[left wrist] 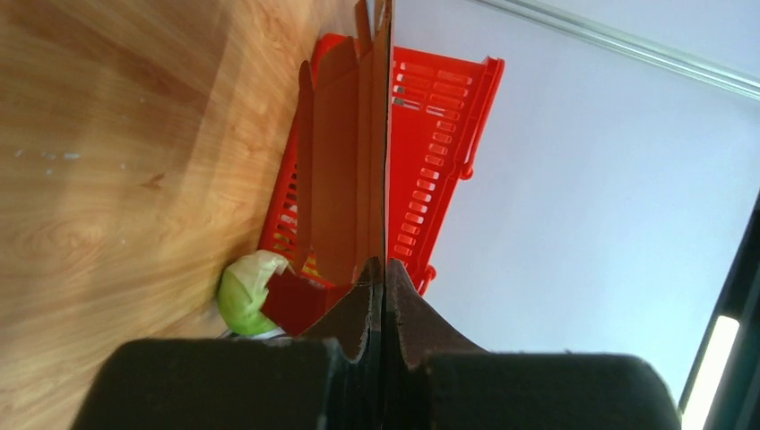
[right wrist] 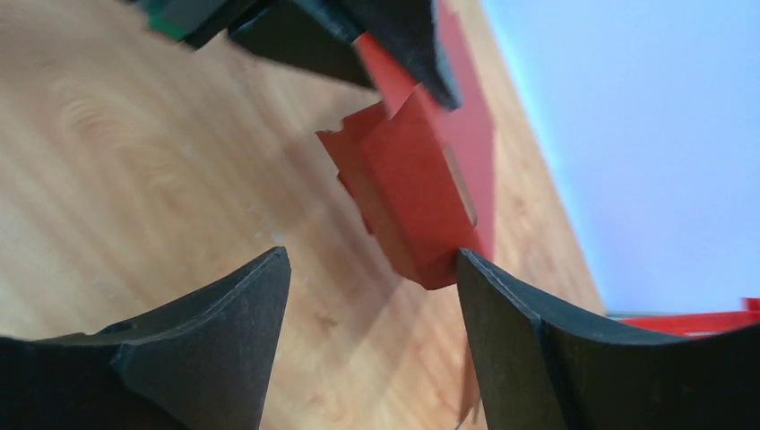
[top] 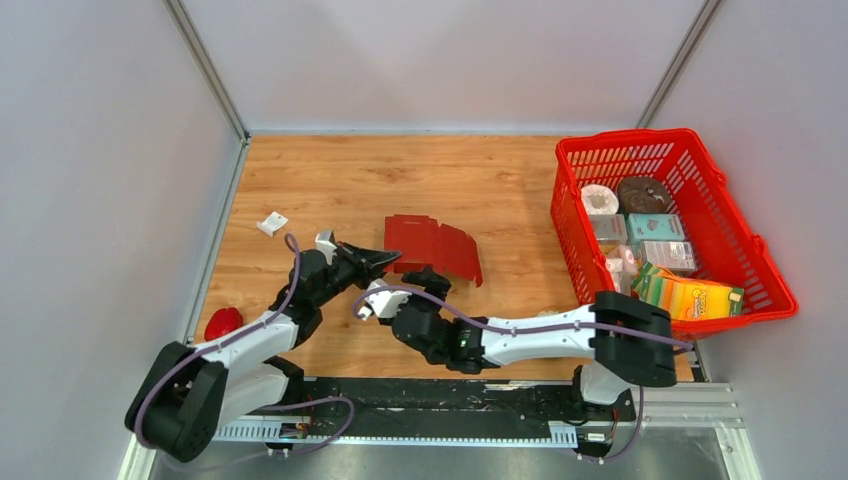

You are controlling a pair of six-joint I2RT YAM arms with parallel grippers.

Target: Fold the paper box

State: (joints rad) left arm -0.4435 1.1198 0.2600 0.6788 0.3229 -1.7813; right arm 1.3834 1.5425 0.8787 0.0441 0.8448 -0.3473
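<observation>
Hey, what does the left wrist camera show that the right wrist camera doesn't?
Left wrist only: the box edge-on, with the basket's mesh wall behind it. Right wrist only: the right gripper, open, and the box's broad panels and flaps. Both: the left gripper shut on the box, the wooden table, and some red basket, just a sliver in the right wrist view.

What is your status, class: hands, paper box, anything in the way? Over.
Left hand shut on paper box edge. Right hand open, just short of it. Box not yet folded. Basket apart, far right.
</observation>
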